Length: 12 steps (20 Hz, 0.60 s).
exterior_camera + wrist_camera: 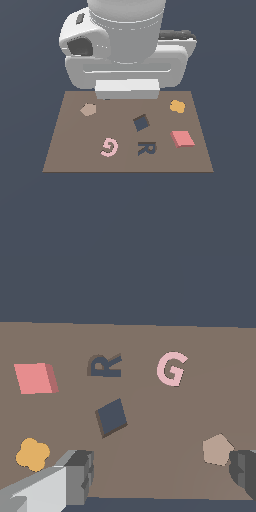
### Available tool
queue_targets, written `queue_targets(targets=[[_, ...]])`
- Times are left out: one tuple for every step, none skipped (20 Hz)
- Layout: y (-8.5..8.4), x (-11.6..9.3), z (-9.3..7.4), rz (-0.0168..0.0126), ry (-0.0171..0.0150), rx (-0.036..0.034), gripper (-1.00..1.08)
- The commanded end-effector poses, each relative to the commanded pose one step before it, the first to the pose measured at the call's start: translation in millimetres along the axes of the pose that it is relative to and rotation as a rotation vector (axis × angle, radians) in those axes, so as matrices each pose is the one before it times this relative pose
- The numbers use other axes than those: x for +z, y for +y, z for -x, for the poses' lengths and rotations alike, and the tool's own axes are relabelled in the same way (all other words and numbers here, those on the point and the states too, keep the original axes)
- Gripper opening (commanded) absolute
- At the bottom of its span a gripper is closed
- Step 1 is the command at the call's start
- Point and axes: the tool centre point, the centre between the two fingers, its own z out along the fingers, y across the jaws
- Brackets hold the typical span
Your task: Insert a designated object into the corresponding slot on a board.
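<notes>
The salmon-red square tile (182,138) lies flat on the brown board (70,155) toward the exterior view's right; it also shows in the wrist view (35,378). The dark navy diamond-tilted square slot (141,122) is near the board's middle, and shows in the wrist view (111,417). The gripper (162,476) hangs above the board's far edge, open and empty; one finger (80,471) and the other finger (245,471) stand wide apart. In the exterior view the arm's body hides the fingers.
On the board also lie an orange lobed piece (177,106), a pink G (109,147), a tan pentagon (88,109) and a dark R-shaped cutout (146,148). The arm's white body (127,45) looms over the board's far edge.
</notes>
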Motion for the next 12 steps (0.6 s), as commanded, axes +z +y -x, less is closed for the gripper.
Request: queue_targets(targets=[[0.01,0.00,0.00,0.00000,0.00000,0.00000,1.00],[-0.03,0.24,-0.12,0.00000,0.00000,0.00000,1.00],[-1.19,0.68,-0.39,-0.00008,0.00007,-0.00182,1.00],[-1.46,1.16,-0.64,-0.00012,0.00007,-0.00218,1.00],[-2.10,1.61,-0.90,-0.00017,0.00011,-0.00316,1.00],[-2.64,2.07,-1.15,-0.00021,0.00014,-0.00396,1.00],[-3.25,2.52,-1.40,-0.00025,0.00017,-0.00487,1.00],[-3.84,2.97,-1.65,-0.00029,0.00020,-0.00577,1.00],[-4.40,3.41,-1.90,-0.00032,0.00022,-0.00661,1.00],[-4.94,3.85,-2.14,-0.00035,0.00025,-0.00742,1.00],[-5.50,4.27,-2.39,-0.00037,0.00028,-0.00827,1.00],[-6.05,4.69,-2.63,-0.00038,0.00031,-0.00912,1.00]])
